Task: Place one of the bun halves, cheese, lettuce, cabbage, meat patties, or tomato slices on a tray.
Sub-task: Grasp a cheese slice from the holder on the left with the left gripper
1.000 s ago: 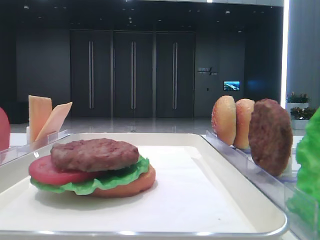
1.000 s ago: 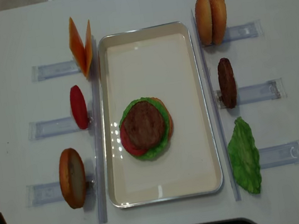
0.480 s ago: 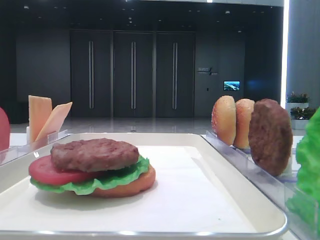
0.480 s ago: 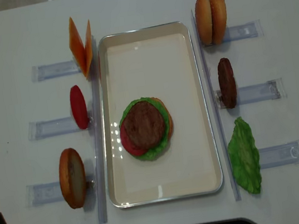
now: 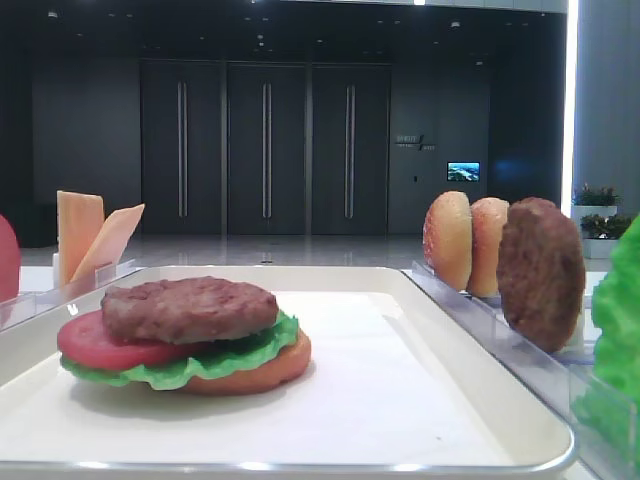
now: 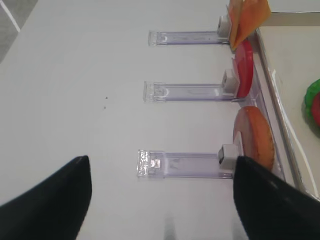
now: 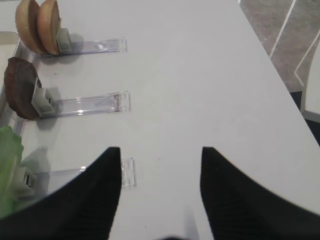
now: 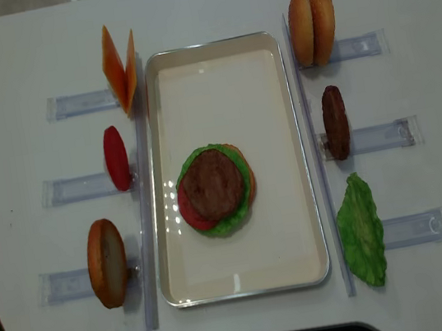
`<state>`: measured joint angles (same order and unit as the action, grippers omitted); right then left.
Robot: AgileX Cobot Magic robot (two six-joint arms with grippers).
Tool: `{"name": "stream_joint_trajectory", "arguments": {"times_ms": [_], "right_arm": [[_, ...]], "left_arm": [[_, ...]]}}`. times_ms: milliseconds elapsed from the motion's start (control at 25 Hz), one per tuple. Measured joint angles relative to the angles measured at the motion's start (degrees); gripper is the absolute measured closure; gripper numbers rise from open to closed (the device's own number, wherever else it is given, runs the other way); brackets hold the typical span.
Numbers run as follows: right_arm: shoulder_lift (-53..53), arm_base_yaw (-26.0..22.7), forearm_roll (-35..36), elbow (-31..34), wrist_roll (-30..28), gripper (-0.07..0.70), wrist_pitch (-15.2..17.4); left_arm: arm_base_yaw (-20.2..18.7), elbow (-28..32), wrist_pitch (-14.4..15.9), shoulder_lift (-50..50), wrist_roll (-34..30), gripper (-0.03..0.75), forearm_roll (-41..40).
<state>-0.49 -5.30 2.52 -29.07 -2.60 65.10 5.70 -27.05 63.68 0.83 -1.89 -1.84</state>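
Four layers sat stacked on the tray [image 8: 247,282]; cheese [image 8: 119,68] looked next. My left gripper [image 6: 162,200] hung wide, empty; it needed to reach forward.

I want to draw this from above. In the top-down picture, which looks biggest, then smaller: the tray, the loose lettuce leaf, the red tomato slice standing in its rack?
1. The tray, by far the largest.
2. The lettuce leaf, standing upright.
3. The tomato slice, smallest, but it stands on edge, so only its thin side shows.
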Motion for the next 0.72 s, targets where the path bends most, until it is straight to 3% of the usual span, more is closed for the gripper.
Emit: {"name": "stream_joint_trajectory", "arguments": {"times_ms": [160, 400, 600, 720], "right_arm": [[0.0, 0.0, 0.0, 0.0, 0.0, 0.283, 0.0], [0.0, 0.0, 0.0, 0.0, 0.0, 0.283, 0.0], [0.0, 0.0, 0.0, 0.0, 0.0, 0.283, 0.0], [0.0, 0.0, 0.0, 0.0, 0.0, 0.283, 0.0]], "left_arm": [[0.0, -1.2, 0.7, -3.7, 3.3, 0.042, -2.4], [0.0, -5.2, -1.3, -23.1, 8.5, 0.118, -1.4], [0.0, -13.7, -3.5, -43.5, 9.3, 0.123, -2.3], [0.0, -21.8, -5.2, -56.1, 9.1, 0.125, -2.3]]}}
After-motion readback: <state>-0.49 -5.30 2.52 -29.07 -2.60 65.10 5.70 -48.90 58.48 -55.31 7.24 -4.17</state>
